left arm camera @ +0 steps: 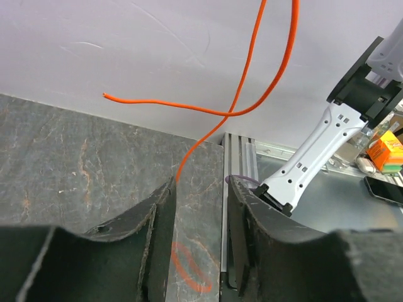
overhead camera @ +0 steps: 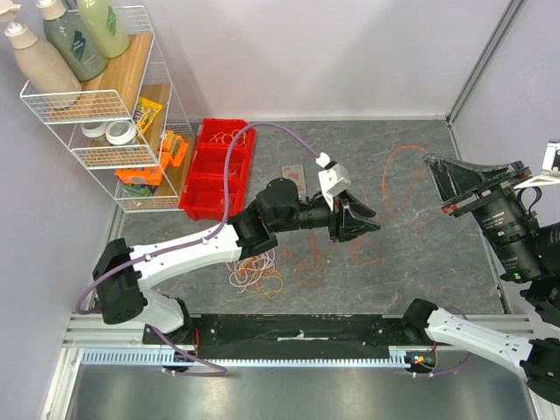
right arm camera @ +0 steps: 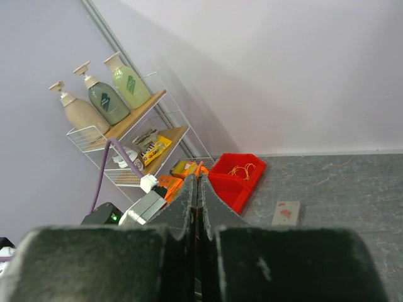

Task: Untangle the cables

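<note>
Right of the red bin (overhead camera: 219, 166), over the middle of the grey table (overhead camera: 437, 262), the left gripper (overhead camera: 363, 220) has its jaws apart, with tabletop and a loop of orange cable showing in the gap between the fingers in the left wrist view. An orange cable (overhead camera: 388, 179) drops to that gap and passes behind one fingertip (whether it touches the pad I cannot tell). Farther right of the bin, the right gripper (overhead camera: 429, 160) is lifted off the table with its fingers pressed together. It appears to pinch the upper end of this cable, which rises and crosses itself in mid-air. The other cables (overhead camera: 258, 276) lie as a tangle of white and orange coils in front of the bin, under the left arm. Thin orange and pink-red loops spread to the tangle's right, and a few orange loops sit inside the bin.
</note>
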`<state>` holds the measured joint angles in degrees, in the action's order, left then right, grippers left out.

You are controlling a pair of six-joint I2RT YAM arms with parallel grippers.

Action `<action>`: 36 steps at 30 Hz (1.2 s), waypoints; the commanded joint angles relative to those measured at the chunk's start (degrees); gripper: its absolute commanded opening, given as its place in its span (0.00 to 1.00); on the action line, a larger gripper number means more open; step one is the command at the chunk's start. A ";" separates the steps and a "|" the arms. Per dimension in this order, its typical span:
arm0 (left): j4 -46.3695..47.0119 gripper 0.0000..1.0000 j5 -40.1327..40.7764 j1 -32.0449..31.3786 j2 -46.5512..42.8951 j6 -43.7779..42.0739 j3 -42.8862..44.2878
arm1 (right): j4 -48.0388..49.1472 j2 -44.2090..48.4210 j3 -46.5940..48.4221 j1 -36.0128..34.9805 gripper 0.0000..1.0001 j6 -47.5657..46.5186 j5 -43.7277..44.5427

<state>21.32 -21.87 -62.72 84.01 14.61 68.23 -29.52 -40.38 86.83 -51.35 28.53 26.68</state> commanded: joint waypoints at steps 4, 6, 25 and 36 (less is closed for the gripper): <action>5.48 0.59 0.94 -0.56 -1.39 -2.48 -0.46 | 2.10 -0.22 0.36 -0.06 0.00 0.82 -1.45; 5.75 0.69 0.52 -0.48 -0.60 -3.01 0.15 | 2.01 -0.05 0.27 0.02 0.00 1.00 -1.80; 5.30 0.02 -1.96 -0.47 2.41 -3.01 -0.36 | 0.78 2.84 -2.44 -0.06 0.00 0.30 0.73; -2.50 0.02 10.16 -0.47 -20.71 -5.20 -10.57 | -8.45 10.49 -24.83 -0.06 0.00 6.43 1.90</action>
<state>21.02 -19.79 -63.02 71.16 12.36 58.48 -32.32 -31.42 70.78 -51.31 30.44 29.85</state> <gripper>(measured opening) 0.033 0.007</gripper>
